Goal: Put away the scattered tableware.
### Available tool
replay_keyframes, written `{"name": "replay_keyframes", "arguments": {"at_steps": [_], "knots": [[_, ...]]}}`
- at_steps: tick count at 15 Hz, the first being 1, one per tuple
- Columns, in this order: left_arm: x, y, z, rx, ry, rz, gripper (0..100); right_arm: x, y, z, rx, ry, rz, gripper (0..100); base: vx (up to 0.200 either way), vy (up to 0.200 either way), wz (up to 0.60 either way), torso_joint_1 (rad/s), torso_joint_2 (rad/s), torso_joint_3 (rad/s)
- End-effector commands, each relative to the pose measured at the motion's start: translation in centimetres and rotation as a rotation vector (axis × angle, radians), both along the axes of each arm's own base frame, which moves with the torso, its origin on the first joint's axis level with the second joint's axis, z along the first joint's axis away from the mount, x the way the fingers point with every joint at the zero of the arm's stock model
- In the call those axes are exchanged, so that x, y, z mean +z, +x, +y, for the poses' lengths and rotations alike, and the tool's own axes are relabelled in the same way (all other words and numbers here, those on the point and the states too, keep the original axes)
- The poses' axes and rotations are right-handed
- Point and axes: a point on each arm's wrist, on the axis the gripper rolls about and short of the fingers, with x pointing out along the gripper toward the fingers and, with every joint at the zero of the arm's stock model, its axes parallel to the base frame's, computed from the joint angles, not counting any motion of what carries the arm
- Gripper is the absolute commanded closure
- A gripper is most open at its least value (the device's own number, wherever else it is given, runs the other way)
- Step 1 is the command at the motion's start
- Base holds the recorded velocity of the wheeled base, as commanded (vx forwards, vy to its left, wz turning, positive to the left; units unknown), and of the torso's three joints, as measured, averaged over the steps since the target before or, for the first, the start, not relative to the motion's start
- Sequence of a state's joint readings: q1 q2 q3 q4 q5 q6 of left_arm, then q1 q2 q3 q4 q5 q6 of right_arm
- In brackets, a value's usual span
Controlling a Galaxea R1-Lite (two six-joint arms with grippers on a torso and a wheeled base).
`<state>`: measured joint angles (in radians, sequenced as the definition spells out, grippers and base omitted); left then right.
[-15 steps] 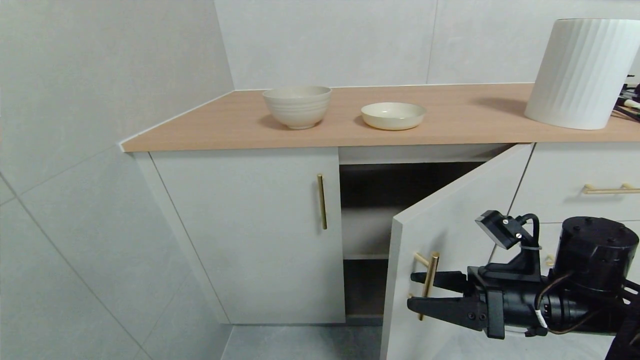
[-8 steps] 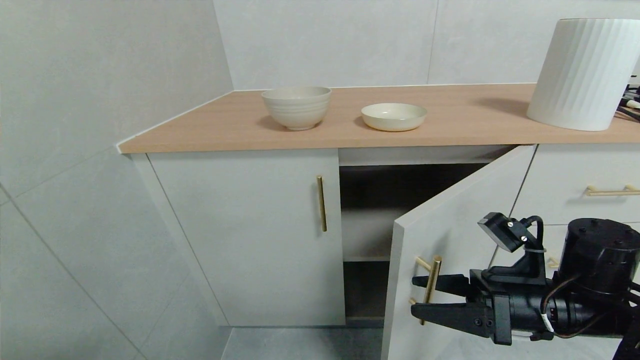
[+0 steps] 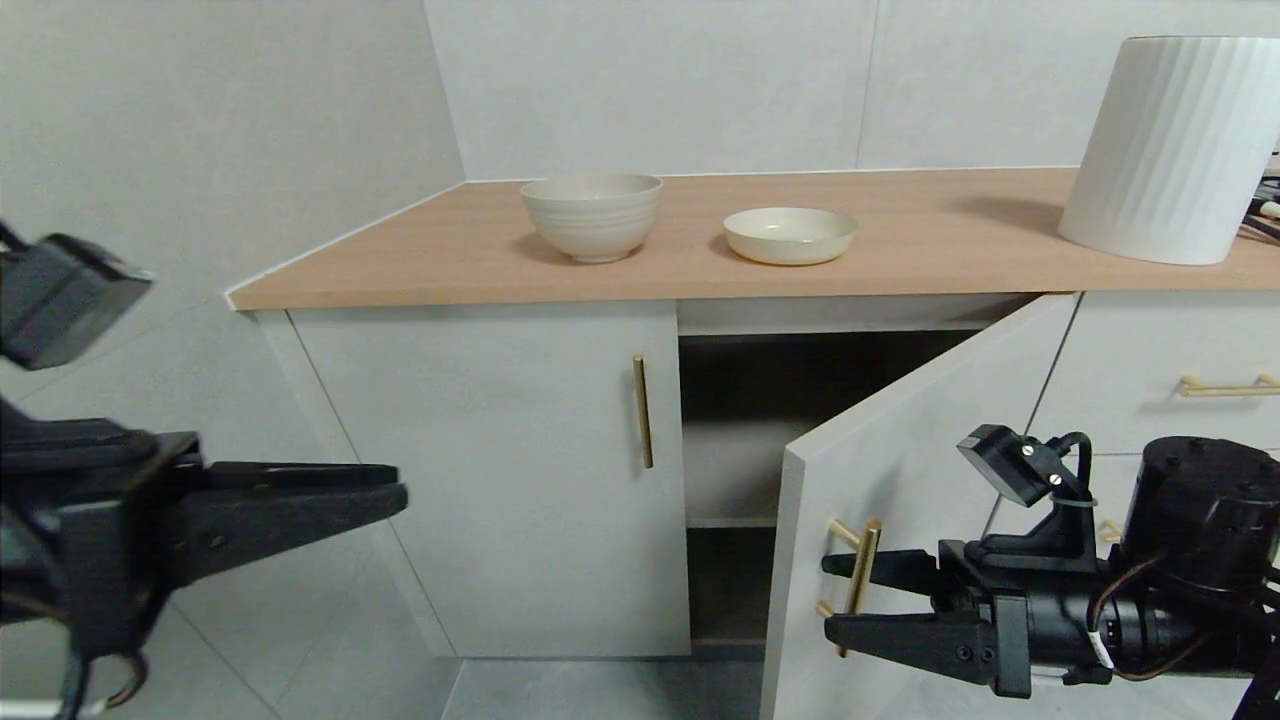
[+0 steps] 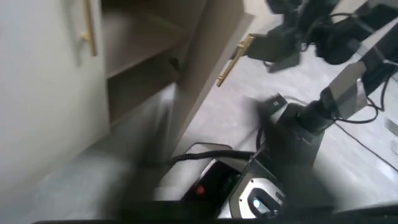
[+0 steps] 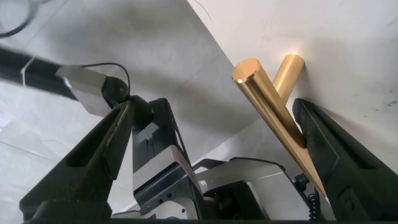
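Note:
A deep cream bowl [image 3: 592, 213] and a shallow cream dish [image 3: 789, 233] stand side by side on the wooden countertop [image 3: 420, 262]. Below them the right cabinet door [image 3: 900, 430] is swung partly open. My right gripper [image 3: 827, 596] is open at the door's free edge, and the brass door handle [image 3: 858, 572] passes between its fingers. Up close, that brass handle [image 5: 273, 102] lies near one finger, with the right gripper [image 5: 213, 106] spread wide around it. My left gripper [image 3: 395, 492] hovers low at the left, in front of the closed left door, its fingers partly open and holding nothing.
A tall white ribbed container [image 3: 1170, 150] stands on the counter's right end. The closed left door has a vertical brass handle [image 3: 643, 410]. A shelf [image 3: 730, 470] shows inside the open cupboard. Drawers with brass pulls [image 3: 1225, 385] lie to the right, a tiled wall to the left.
My left gripper has come into the head view from the left. The right door is about where it was, with my right gripper still at its handle. The camera has shifted a little.

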<state>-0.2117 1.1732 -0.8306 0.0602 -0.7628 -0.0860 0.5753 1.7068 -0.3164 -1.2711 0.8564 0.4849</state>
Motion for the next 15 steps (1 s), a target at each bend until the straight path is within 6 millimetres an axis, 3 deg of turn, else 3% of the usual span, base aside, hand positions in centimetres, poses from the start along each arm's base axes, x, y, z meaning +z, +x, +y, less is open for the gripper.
{"name": "replay_keyframes", "arguments": {"at_steps": [1, 5, 7, 10, 15], "knots": [[-4.2, 6.1, -2.9, -0.070, 0.032, 0.142, 100, 0.0, 0.0, -0.1, -0.016, -0.004, 0.003, 0, 0.000, 0.000, 0.00, 0.000, 0.00, 0.000], [-9.4, 10.0, -5.9, -0.073, 0.062, 0.142, 100, -0.2, 0.0, 0.0, -0.013, -0.012, -0.019, 0, 0.000, 0.000, 0.00, 0.000, 0.00, 0.000], [-11.4, 10.7, -7.6, -0.063, 0.023, 0.131, 100, -0.2, -0.1, -0.1, -0.013, -0.012, -0.025, 0, 0.000, 0.000, 0.00, 0.000, 0.00, 0.000], [-13.2, 10.0, -10.6, -0.089, -0.136, 0.118, 100, -0.2, -0.2, -0.1, -0.013, -0.014, -0.025, 0, 0.000, 0.000, 0.00, 0.000, 0.00, 0.000], [-16.4, 12.7, -15.3, -0.088, -0.196, 0.019, 100, -0.4, -0.1, -0.1, -0.013, -0.019, -0.018, 0, 0.000, 0.000, 0.00, 0.000, 0.00, 0.000]]}}
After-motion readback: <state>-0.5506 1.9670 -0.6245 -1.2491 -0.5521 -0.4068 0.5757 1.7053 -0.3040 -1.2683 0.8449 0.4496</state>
